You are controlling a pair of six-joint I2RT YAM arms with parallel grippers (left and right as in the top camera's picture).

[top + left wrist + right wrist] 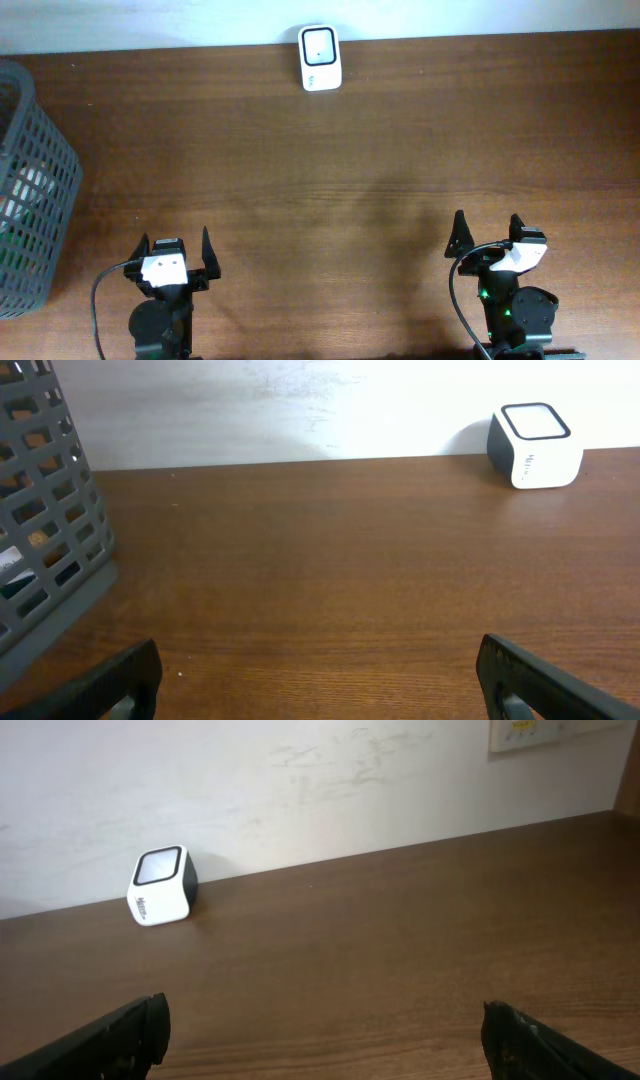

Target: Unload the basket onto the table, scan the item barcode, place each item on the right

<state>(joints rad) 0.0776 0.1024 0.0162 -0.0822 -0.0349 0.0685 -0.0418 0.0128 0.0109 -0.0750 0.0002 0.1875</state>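
Observation:
A small white barcode scanner [320, 58] with a dark-framed window on top stands at the table's far edge, against the wall; it also shows in the left wrist view [535, 445] and the right wrist view [160, 885]. The item and its barcode are hidden; only white and green shapes show through the mesh of the grey basket [30, 190]. My left gripper [176, 240] rests near the front edge at the left, open and holding nothing [318, 660]. My right gripper [487, 222] rests at the front right, also open and holding nothing [325, 1020].
The grey mesh basket [45, 510] stands at the table's left side, left of and beyond my left gripper. Brown wooden table [330, 200] stretches between the grippers and the scanner. A white wall runs along the far edge.

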